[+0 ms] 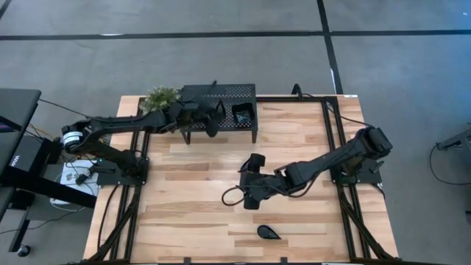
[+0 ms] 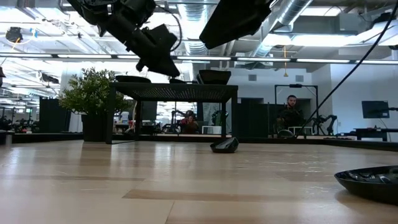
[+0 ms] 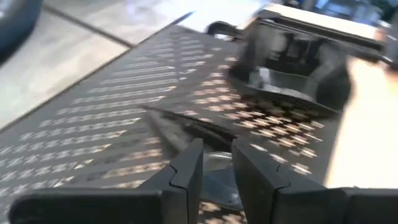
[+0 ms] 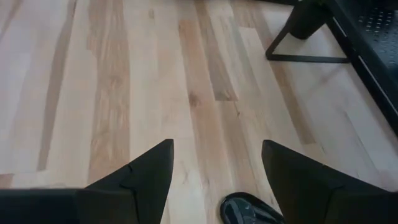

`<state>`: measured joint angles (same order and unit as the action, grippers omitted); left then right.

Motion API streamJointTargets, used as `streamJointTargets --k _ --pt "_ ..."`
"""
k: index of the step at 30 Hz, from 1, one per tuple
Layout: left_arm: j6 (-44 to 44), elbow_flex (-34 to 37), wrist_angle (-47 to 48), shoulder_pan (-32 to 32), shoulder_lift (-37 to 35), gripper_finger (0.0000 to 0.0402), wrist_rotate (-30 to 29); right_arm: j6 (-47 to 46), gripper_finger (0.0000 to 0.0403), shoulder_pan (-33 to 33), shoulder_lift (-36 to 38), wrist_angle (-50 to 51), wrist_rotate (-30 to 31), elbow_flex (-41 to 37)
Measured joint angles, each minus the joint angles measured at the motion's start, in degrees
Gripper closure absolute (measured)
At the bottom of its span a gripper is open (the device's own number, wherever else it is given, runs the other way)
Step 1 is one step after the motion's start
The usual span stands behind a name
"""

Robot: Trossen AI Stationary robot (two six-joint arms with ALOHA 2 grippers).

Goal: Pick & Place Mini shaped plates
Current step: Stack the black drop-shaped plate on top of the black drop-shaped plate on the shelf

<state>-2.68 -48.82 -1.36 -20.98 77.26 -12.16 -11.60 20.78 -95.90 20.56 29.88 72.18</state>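
Plates: one (image 3: 214, 180) lies on the rack (image 1: 221, 94) just under our left gripper (image 3: 216, 167), fingers slightly apart, so we judge this a release. Another plate (image 1: 269, 232) sits near the table's front edge; our right gripper (image 4: 217, 171), fingers wide apart, hovers mid-table and should next move to meet the left one

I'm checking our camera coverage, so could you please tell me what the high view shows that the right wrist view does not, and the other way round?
Only the high view shows the left gripper over the black perforated rack, a dish on the rack, the potted plant beside it, and the whole table.

Only the right wrist view shows the right gripper close up, its fingers spread wide over bare wood with nothing between them.

Both show a glossy black plate lying on the table, and a rack leg.
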Motion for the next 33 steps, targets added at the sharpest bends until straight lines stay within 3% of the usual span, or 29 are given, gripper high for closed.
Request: streamJointTargets --k 5,10,17,22,33 --pt "5.2 0.0 -0.2 6.7 -1.3 0.0319 -0.5 -1.3 0.0164 -2.0 0.0 -0.1 0.0 0.0" --pt "5.9 0.0 0.0 14.7 -5.6 0.0326 -4.8 -2.4 0.0164 -4.0 0.0 0.0 -0.1 0.0" --pt "5.9 0.2 7.5 27.0 -11.0 0.0341 -4.9 -13.4 0.0164 -6.0 0.0 1.8 -0.5 -1.3" --pt "4.0 4.7 8.8 33.9 -12.6 0.0349 -4.9 -22.5 0.0164 -7.0 0.0 2.8 -2.8 -4.4" --pt "0.6 13.0 2.3 35.7 -12.8 0.0348 -11.6 -46.9 0.0164 -10.4 0.0 2.0 -2.8 -14.6"
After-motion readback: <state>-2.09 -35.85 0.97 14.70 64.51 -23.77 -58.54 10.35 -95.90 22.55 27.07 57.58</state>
